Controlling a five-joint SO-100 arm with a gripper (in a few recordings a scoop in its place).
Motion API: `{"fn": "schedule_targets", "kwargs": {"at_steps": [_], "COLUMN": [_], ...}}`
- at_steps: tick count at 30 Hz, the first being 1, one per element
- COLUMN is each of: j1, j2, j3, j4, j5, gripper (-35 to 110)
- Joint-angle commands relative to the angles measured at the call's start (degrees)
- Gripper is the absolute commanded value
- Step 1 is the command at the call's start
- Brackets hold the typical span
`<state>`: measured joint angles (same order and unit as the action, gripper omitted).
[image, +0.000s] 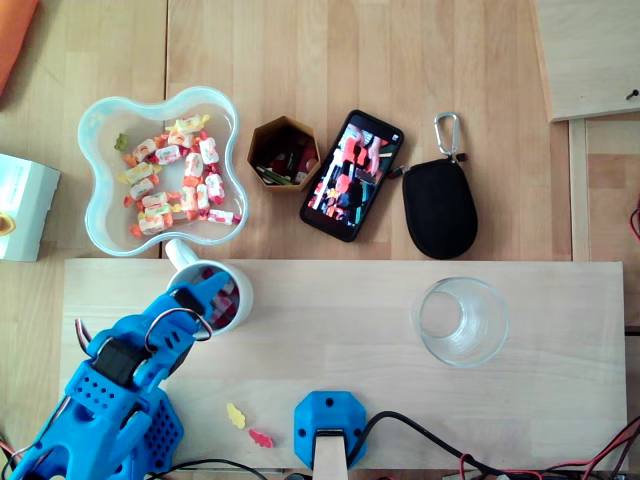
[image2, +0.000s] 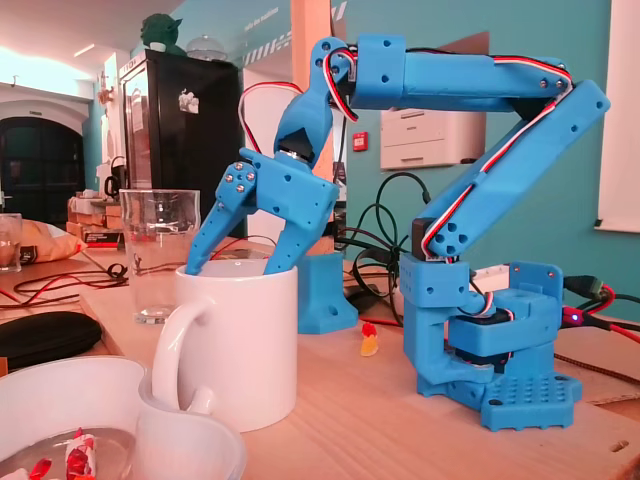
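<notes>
A long light wooden board (image: 350, 360) holds a blue plastic robot arm (image2: 470, 80). Behind the board sits a big clear wavy plastic bowl (image: 98, 118) with wrapped sweets in it. Just in front of the bowl, on the board's corner, stands a white round mug (image2: 240, 340). The arm's claw (image2: 236, 262) dips into the mug with its two fingers partly open, gripping nothing I can see. More red and white sweets (image: 226, 302) lie inside the mug. A clear drinking glass (image: 462, 322) stands well apart. Two loose little sweets (image: 236, 415) lie near the arm's base.
</notes>
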<state>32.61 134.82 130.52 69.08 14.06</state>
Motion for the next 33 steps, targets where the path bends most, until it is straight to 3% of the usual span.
{"fn": "schedule_targets", "kwargs": {"at_steps": [1, 17, 27, 33], "j1": [-0.35, -0.35, -0.79, -9.76], "j2": [0.18, 1.14, 1.23, 11.78], "j3": [-4.13, -11.51, -34.01, -45.44], "j4": [-1.41, -0.26, 16.61, 24.79], "j5": [0.35, -0.26, -0.53, -1.14], "gripper": [32, 32, 32, 32]}}
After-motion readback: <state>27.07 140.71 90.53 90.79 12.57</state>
